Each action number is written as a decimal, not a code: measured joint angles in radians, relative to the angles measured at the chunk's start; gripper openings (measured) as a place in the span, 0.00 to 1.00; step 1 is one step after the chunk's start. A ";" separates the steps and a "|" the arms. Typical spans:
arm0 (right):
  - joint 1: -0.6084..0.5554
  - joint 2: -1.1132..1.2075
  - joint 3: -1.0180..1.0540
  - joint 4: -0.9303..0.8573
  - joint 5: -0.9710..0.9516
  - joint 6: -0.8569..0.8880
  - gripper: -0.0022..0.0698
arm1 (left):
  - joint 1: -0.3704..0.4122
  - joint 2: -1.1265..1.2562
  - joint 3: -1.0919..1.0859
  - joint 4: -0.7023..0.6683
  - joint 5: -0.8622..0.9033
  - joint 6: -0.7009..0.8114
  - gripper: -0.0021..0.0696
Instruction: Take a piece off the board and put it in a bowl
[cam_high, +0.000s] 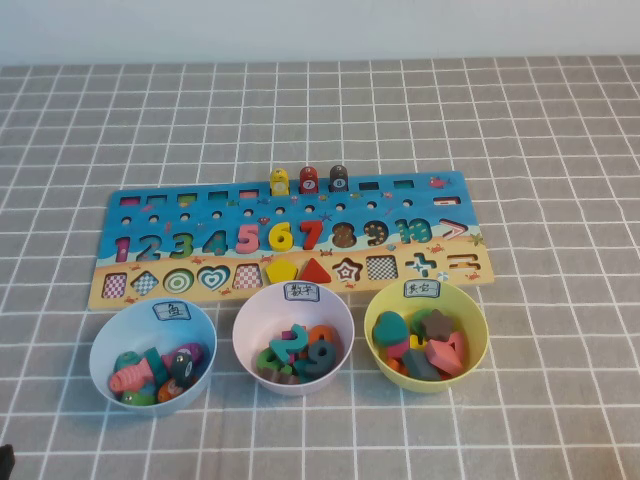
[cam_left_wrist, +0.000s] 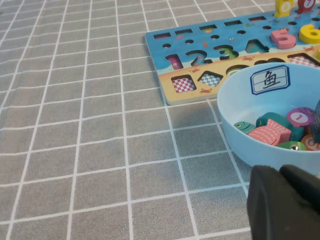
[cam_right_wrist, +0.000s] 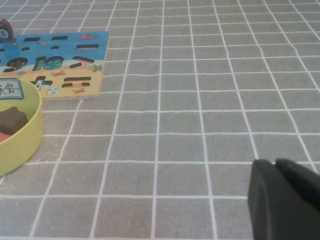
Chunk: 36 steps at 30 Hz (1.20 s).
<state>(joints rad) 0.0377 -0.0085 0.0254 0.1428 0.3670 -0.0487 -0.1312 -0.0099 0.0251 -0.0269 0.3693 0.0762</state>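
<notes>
The pink 5 piece (cam_high: 248, 238) sits in its slot on the long blue and sandy board (cam_high: 150, 215), left of the yellow 6 (cam_high: 281, 236) and red 7 (cam_high: 311, 234). The pale pink-white bowl (cam_high: 242, 345) stands in front of the board's middle and holds several number pieces. Only my left gripper's tip shows in the high view. In the left wrist view my left gripper (cam_left_wrist: 280, 171) is shut and empty, low over the cloth near the light blue bowl (cam_left_wrist: 235, 107); the pink 5 (cam_left_wrist: 283, 38) lies far beyond it. My right gripper (cam_right_wrist: 275, 163) is shut and empty over bare cloth, right of the board (cam_right_wrist: 60, 47).
A light blue bowl (cam_high: 100, 370) of fish pieces stands front left, and a yellow-green bowl (cam_high: 375, 345) of shape pieces front right; the latter also shows in the right wrist view (cam_right_wrist: 22, 140). Three small pegs (cam_high: 308, 180) stand at the board's far edge. Grey checked cloth covers the table.
</notes>
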 joint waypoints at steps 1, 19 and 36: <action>0.000 0.000 0.000 0.000 0.000 0.000 0.01 | 0.000 0.000 0.000 0.000 0.000 0.000 0.03; 0.000 0.000 0.000 0.000 0.000 0.000 0.01 | 0.000 0.000 0.000 -0.006 -0.004 0.000 0.03; 0.000 -0.001 0.000 0.000 0.000 0.000 0.01 | 0.000 0.000 0.000 -0.463 -0.207 -0.166 0.03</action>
<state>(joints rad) 0.0377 -0.0093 0.0254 0.1428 0.3670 -0.0487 -0.1312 -0.0099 0.0251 -0.4895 0.1618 -0.0897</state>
